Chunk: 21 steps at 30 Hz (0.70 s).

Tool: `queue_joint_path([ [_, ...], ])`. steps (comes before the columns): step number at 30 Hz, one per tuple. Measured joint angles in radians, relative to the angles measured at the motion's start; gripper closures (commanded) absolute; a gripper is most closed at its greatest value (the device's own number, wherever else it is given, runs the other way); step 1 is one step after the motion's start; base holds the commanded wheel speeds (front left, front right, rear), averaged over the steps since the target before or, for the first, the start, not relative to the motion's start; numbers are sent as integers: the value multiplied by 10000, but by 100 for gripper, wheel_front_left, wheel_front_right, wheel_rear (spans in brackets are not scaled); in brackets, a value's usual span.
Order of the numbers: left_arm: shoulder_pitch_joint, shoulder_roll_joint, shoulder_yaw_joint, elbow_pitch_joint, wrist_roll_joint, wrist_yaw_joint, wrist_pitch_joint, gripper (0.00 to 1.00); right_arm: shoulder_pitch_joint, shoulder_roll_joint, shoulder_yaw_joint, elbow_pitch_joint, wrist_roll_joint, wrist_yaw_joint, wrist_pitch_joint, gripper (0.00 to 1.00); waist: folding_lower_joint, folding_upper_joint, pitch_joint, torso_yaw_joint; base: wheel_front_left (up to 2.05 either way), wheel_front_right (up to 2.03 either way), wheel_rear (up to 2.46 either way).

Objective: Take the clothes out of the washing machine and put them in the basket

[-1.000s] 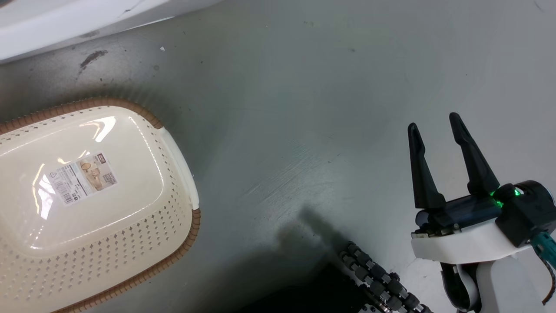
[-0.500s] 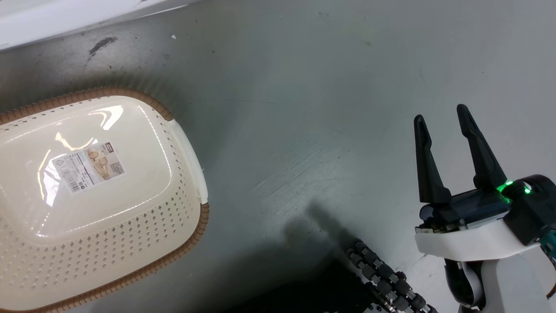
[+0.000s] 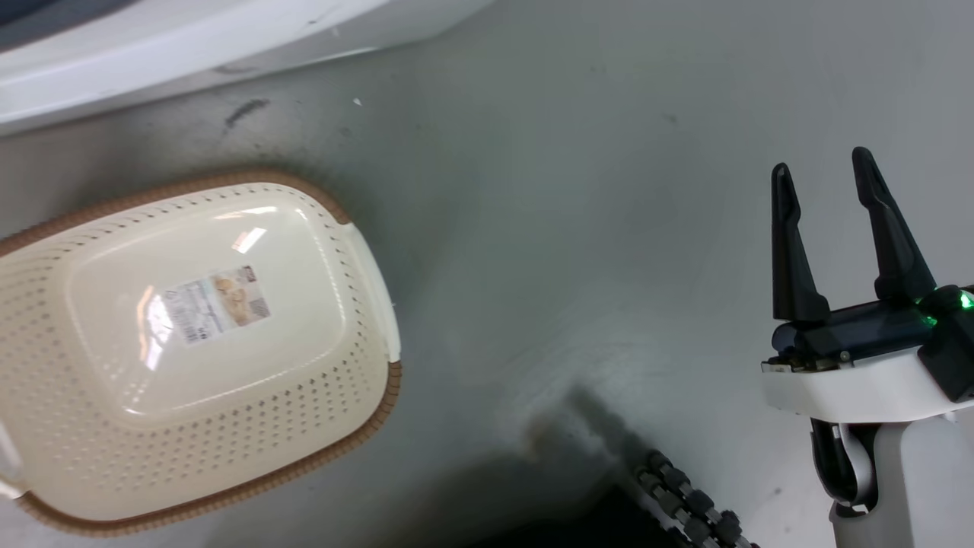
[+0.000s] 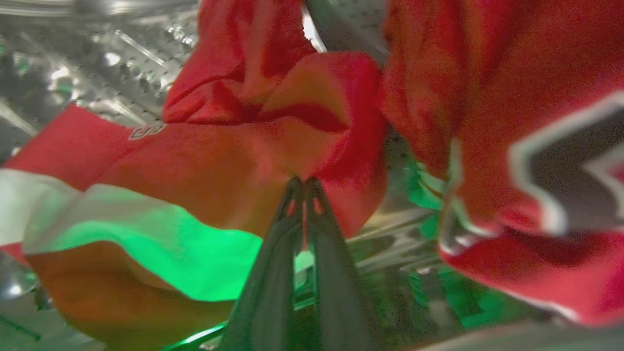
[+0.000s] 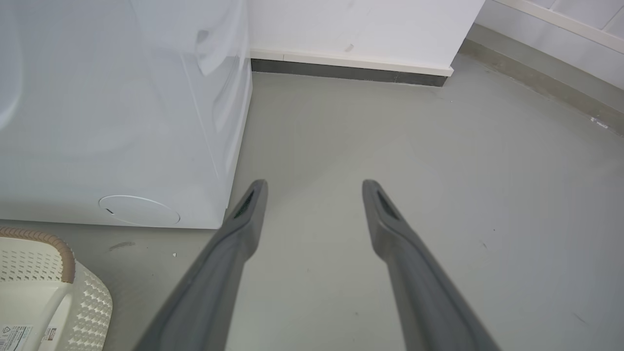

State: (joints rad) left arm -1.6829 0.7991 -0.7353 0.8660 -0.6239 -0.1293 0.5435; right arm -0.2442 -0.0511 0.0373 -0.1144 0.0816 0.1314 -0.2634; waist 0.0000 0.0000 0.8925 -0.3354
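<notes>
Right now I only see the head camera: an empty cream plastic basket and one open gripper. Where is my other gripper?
Observer: Your left gripper is inside the perforated steel drum of the large white washing machine.
Operator: Is it holding anything?
Observer: Yes, its two dark fingers are shut on a fold of the bright red soft clothes.
Operator: Is there more?
Observer: A red jersey with a black-and-white numeral sits right of that fold in the left wrist view.
</notes>
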Motion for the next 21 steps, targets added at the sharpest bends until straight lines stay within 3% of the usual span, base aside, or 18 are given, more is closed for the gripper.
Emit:
queue_joint_path([
  [13,2842,-1630,-917,508,-468,2,-4029,100,51,6,-454,345,-938,0,2,0,0,0,-1992,1180,0,0,0],
  [21,4757,-2510,-899,422,-673,410,-6422,100,589,4,-537,681,-1269,0,2,0,-1,0,-3632,1823,0,0,0],
])
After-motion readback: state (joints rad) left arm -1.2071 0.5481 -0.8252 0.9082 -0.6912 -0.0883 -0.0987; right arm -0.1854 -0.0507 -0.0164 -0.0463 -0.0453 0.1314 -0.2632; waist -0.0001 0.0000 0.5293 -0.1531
